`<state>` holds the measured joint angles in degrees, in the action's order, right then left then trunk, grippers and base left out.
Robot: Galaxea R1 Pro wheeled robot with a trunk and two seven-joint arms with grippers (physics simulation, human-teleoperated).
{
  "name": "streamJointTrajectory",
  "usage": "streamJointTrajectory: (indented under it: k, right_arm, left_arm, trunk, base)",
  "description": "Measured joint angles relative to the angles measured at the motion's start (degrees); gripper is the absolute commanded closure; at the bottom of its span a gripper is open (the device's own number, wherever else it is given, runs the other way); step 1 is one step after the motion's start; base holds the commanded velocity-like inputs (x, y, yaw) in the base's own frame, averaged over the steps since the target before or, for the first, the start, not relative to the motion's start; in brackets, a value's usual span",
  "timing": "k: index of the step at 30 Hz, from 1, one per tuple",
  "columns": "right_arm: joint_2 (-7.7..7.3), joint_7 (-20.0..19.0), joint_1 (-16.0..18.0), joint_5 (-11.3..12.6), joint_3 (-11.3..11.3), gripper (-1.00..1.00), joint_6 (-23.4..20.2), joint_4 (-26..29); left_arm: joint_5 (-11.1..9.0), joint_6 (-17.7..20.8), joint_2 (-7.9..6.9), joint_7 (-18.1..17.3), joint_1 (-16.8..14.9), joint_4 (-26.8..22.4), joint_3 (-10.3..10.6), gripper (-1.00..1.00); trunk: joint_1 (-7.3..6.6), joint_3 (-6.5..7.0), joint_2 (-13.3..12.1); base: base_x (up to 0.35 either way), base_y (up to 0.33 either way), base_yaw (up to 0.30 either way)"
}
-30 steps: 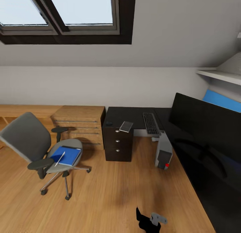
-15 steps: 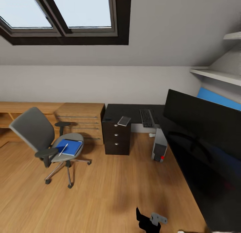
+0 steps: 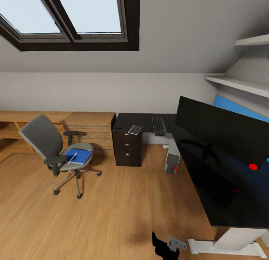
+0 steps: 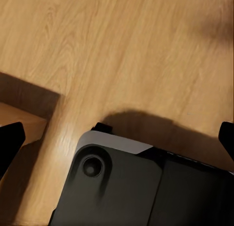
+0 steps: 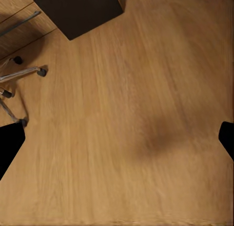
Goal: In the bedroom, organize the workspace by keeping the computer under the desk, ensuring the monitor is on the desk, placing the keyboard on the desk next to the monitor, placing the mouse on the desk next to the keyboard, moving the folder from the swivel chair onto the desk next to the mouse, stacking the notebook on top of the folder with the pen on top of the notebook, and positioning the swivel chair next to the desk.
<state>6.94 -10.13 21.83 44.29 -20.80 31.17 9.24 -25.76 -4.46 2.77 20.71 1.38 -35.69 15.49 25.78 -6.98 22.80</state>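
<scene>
**Robot stands back from the workspace, both grippers spread**

The grey padded swivel chair (image 3: 52, 151) stands on the wooden floor (image 3: 112, 207), carrying the bright blue folder (image 3: 79, 155) with a thin silvery pen (image 3: 71, 158) on it. The glossy black L-shaped bench (image 3: 209, 181) holds the wide black monitor (image 3: 220, 131) and dark keyboard (image 3: 158, 126); the light grey computer tower (image 3: 172, 160) stands beneath. The left gripper (image 4: 117, 138) and right gripper (image 5: 117, 138) both have their fingers wide apart, empty.

**Daylight pouring in from the roof window, soft shadows below**

Pale, even light is coming through the skylight (image 3: 71, 13), keeping the room bright. The swivel chair (image 3: 56, 148) is casting a faint shadow on the wooden floor (image 3: 112, 207). The glossy desk (image 3: 213, 185) is mirroring the monitor (image 3: 220, 133). Edges are looking slightly soft. In both wrist views, blurred dark patches are lying on the boards.
</scene>
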Motion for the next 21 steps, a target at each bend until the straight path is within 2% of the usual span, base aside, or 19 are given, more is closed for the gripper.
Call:
streamJointTrajectory:
  k: [6, 14, 21]
  right_arm:
    - [-0.05, 0.0, 0.0, 0.0, 0.1, -1.0, 0.0, 0.0]
    - [-0.15, -0.1, 0.0, 0.0, 0.1, -1.0, 0.0, 0.0]
    - [-0.06, 0.0, 0.0, 0.0, 0.1, -1.0, 0.0, 0.0]
  left_arm:
    - [0.0, 0.0, -0.01, 0.0, 0.0, 0.0, 0.0, -1.0]
    - [0.0, -0.1, -0.01, 0.0, 0.0, 0.0, 0.0, -1.0]
    - [-0.1, -0.1, -0.11, 0.0, 0.0, 0.0, -0.3, -1.0]
  trunk:
    - [0.0, 0.0, 0.0]
    - [0.0, 0.0, 0.0]
    - [-0.03, 0.0, 0.0]
  base:
    - [-0.342, -0.135, -0.035]
    - [-0.333, -0.134, -0.2]
    - [-0.119, -0.049, -0.074]
